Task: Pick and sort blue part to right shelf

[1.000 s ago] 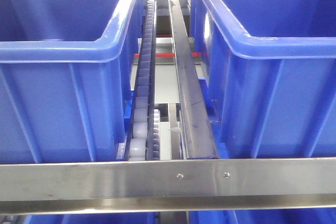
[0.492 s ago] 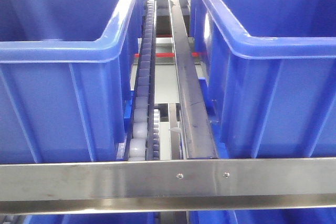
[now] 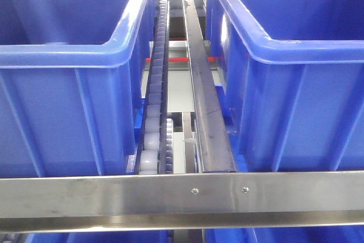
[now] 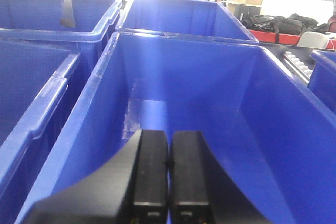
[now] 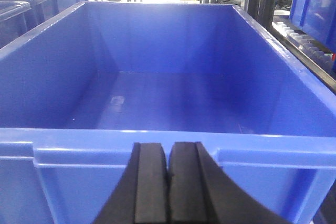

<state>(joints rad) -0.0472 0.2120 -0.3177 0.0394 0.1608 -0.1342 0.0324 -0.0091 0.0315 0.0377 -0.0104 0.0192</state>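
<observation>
a: both jaws are pressed together with nothing between them. your left gripper (image 4: 168, 174) sits up at the rim of a bin (image 4: 252, 114) or above, pads touching. your right gripper (image 5: 169, 182) hangs just outside the near wall of another bin (image 5: 157, 148), pads touching too.

b: so where's the blue part?

a: you can't see it in any view. the right bin's floor shows only a pale scuff on the left; the left bin's floor is bare where it shows. the front view gives you only two bin walls, the roller track (image 3: 153, 112) between them and the steel rail (image 3: 182, 194) across the near edge.

b: has anything just changed?

a: in the front view, nothing. over the last second the bins, track and rail sit exactly the same, and no arm has come into that view.

b: what does that mean for the task?

a: my guess is you're either between cycles or haven't picked yet. you hold nothing in either gripper, so the next job is finding the part, which must lie outside these views, before heading to the shelf (image 3: 284, 194).
</observation>
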